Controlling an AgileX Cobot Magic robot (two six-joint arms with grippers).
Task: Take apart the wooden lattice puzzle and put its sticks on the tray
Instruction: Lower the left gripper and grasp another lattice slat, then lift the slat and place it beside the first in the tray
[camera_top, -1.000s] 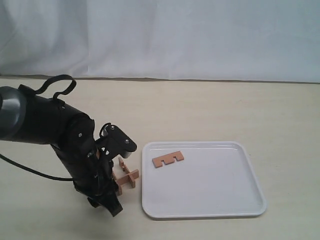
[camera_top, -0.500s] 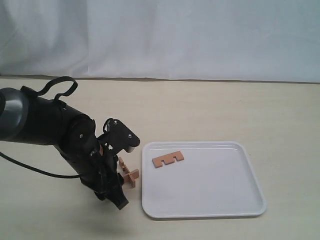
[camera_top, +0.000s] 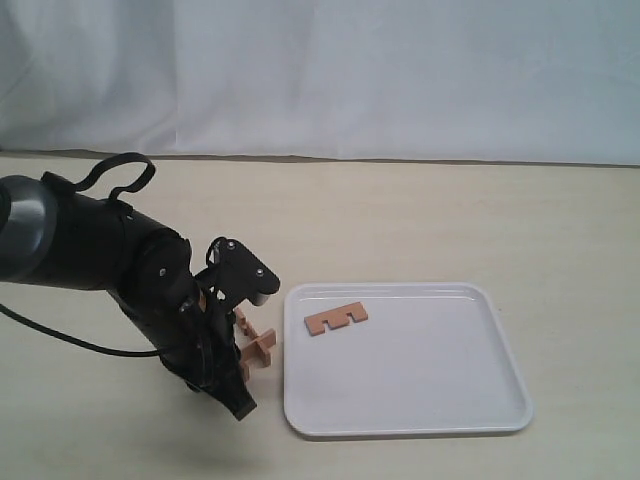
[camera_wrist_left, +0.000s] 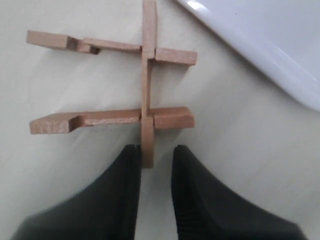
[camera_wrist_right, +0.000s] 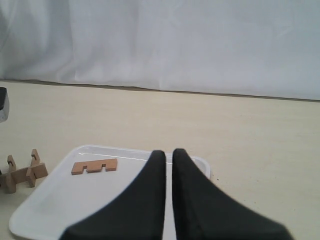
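Between the tips of the left gripper (camera_wrist_left: 156, 148) sits the end of one stick of the lattice puzzle (camera_wrist_left: 146, 100). The two black fingers (camera_wrist_left: 120, 200) are parted only a little. One pad lies against the stick's face, while a sliver of table shows between the stick and the other pad, so the wood is straddled rather than clamped.

Beyond the fingertips the puzzle is down to three pale reddish-brown bars. The straddled one stands on edge and runs straight away from the gripper. Two flat crossbars are slotted across it, one close to the fingertips and one further out. Each crossbar shows a square step cut into it on one side of the joint. The piece rests on the cream table (camera_top: 450, 220), just beside the rim of the white glossy tray (camera_top: 420, 380) but not touching it.

Past the puzzle, on the tray's floor near its far corner, lies a loose stick (camera_top: 336, 319). It is flat, and its two square notches are plain to see.

Short of the tray's near side hangs the right gripper (camera_wrist_right: 168, 152). Its fingers are drawn together to a thin slit and carry nothing. The loose stick lies ahead of them and off to one side.
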